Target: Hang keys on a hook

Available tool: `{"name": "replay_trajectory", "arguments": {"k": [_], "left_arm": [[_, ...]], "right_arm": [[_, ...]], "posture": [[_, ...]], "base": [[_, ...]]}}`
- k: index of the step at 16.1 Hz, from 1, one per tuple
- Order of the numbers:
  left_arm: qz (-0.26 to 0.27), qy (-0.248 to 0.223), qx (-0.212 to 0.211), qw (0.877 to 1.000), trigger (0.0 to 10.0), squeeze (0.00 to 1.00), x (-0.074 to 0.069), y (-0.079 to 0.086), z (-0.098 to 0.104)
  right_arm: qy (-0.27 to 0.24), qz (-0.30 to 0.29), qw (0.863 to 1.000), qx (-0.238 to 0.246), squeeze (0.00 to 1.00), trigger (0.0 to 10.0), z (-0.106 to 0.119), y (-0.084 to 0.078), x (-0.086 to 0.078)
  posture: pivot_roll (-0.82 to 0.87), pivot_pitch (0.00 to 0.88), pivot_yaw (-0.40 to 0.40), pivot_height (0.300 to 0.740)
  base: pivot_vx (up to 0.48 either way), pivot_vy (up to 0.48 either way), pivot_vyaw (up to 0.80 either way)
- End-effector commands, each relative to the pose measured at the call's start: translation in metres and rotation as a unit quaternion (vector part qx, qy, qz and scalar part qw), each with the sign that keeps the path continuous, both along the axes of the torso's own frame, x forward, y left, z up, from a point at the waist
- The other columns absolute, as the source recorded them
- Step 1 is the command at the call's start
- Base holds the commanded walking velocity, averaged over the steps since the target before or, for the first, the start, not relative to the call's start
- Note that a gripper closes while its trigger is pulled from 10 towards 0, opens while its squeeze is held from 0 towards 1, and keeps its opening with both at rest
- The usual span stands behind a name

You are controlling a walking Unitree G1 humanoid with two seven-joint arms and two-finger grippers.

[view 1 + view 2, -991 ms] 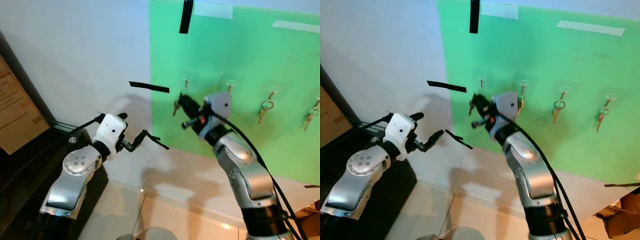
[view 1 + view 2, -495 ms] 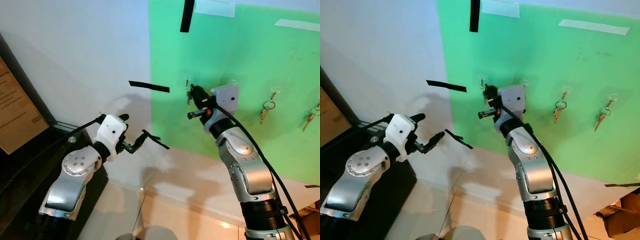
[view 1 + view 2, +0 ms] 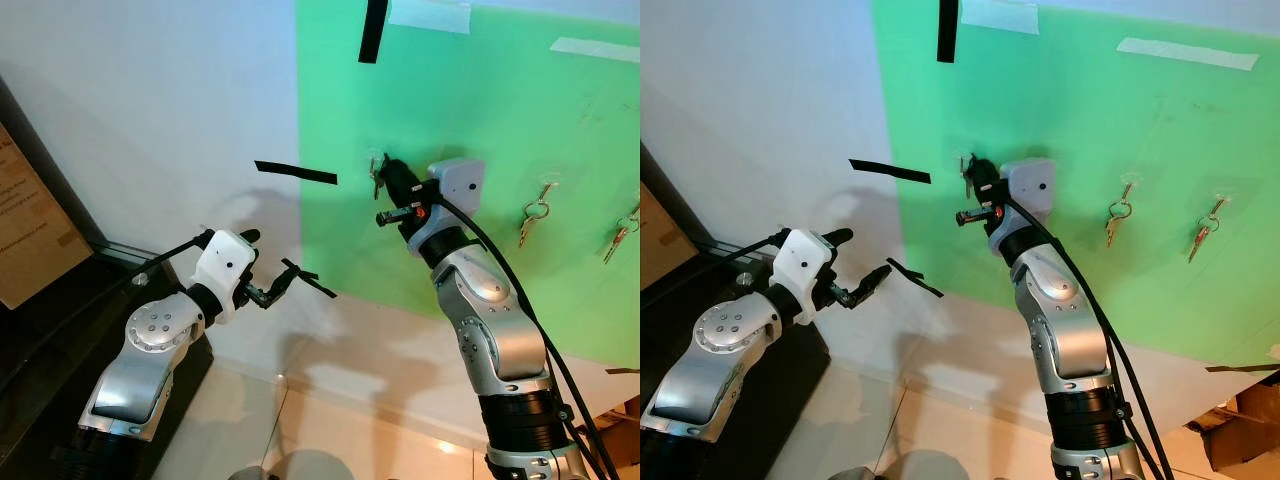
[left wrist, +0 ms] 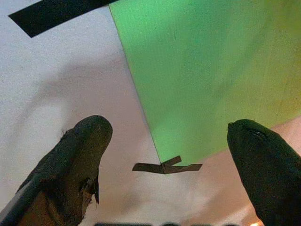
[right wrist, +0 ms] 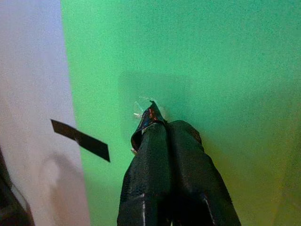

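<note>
Two other key sets (image 3: 534,212) already hang on hooks toward the green sheet's (image 3: 520,110) right edge; mine is not yet on. I have the right gripper (image 3: 384,172) up against the sheet near its left edge, fingers pressed together on the keys (image 5: 146,118), right at the clear hook (image 5: 141,107). I read this as the hanging step itself. Next I need the ring over the hook tip, a small drop, then release. Left gripper (image 3: 300,277) spread wide, holding nothing, low by the wall (image 3: 150,100).
</note>
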State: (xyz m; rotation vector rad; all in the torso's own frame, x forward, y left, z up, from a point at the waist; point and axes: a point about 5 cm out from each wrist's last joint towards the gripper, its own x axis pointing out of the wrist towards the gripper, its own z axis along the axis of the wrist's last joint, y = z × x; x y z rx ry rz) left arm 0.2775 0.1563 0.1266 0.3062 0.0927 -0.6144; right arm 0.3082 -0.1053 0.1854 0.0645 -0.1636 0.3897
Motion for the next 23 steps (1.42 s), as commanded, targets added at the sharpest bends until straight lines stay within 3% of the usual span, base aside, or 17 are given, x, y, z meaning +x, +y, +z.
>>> {"name": "replay_trajectory", "arguments": {"k": [1, 8, 16, 23], "left_arm": [[-0.009, -0.006, -0.002, 1.000, 10.0, 0.03, 0.000, -0.002, 0.005], [-0.058, 0.000, -0.058, 0.997, 10.0, 0.02, -0.004, -0.011, 0.014], [-0.067, 0.007, -0.065, 0.996, 10.0, 0.02, -0.004, -0.013, 0.015], [-0.067, 0.009, -0.065, 0.996, 10.0, 0.02, -0.005, -0.013, 0.015]], "right_arm": [[0.007, 0.007, 1.000, -0.005, 0.00, 10.0, -0.001, 0.002, 0.001], [0.028, 0.008, 0.999, -0.036, 0.00, 10.0, -0.011, -0.005, 0.000], [0.002, 0.090, 0.996, 0.004, 0.00, 10.0, 0.004, 0.000, -0.009], [-0.005, 0.064, 0.997, 0.038, 0.00, 10.0, 0.012, -0.010, -0.004]], "posture": [[0.00, 0.000, 0.001, 0.740], [-0.01, 0.000, 0.011, 0.740], [-0.02, 0.000, 0.018, 0.740], [-0.02, 0.000, 0.020, 0.740]], "base": [[0.000, 0.000, 0.00], [0.000, 0.000, 0.00], [0.000, 0.000, 0.00], [0.000, 0.000, 0.00]]}}
